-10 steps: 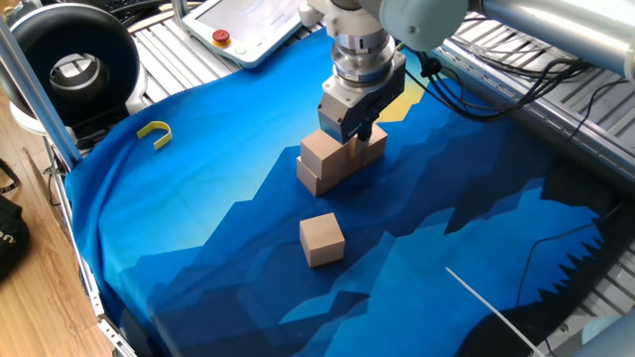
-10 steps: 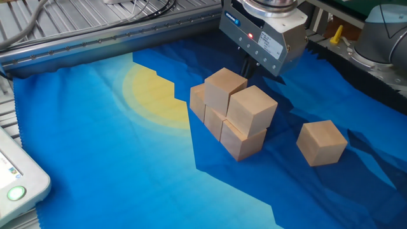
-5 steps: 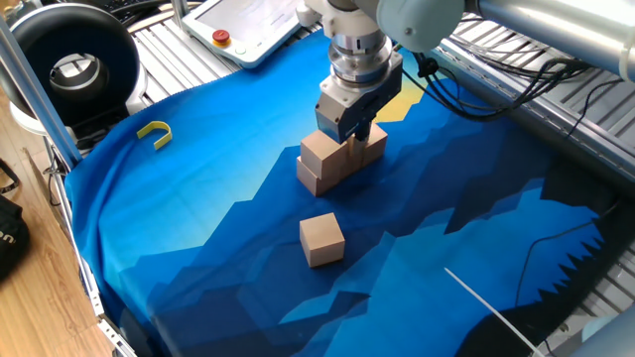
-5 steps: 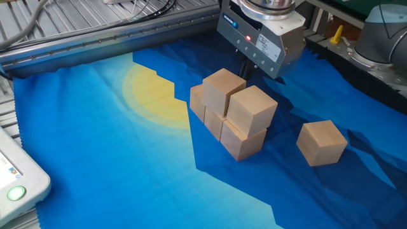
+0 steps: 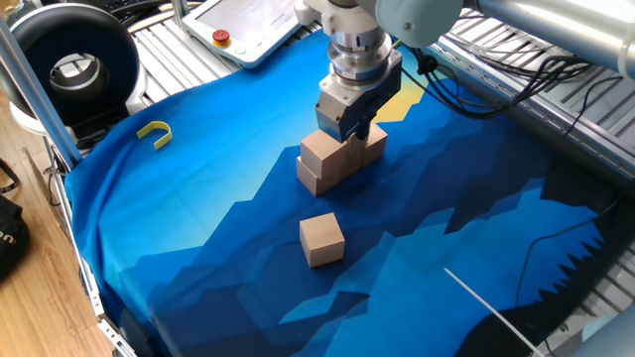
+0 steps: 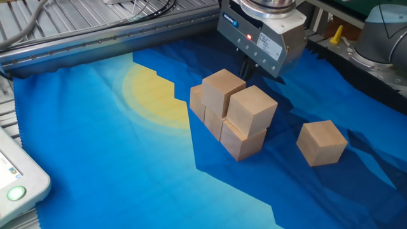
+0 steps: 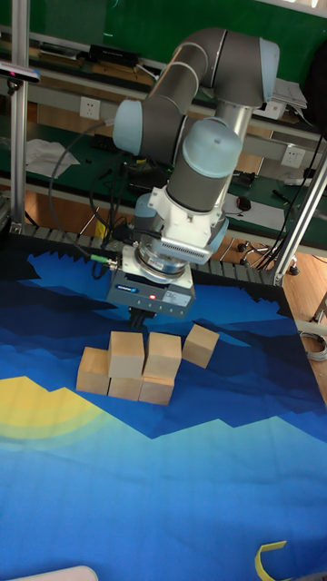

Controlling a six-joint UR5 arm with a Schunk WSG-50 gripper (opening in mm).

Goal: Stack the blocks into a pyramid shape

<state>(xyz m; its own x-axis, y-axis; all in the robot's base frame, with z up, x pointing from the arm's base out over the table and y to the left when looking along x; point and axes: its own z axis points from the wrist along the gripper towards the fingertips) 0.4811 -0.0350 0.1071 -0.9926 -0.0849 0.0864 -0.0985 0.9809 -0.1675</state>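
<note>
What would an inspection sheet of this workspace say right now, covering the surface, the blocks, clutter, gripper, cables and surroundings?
Surface: blue cloth with a yellow sun print, covering the table.
Job's things: stacked blocks, two on top of a bottom row, five visible; loose block lying apart on the cloth.
Clutter: yellow hook piece near the cloth's edge.
Gripper: gripper just behind the stack, holding nothing visible; fingers mostly hidden, so open or shut cannot be told.
Cables: black cable bundle across the metal rollers beside the cloth; thin white line on the cloth.
Surroundings: teach pendant with red button; black round device; wooden floor at one side.
</note>
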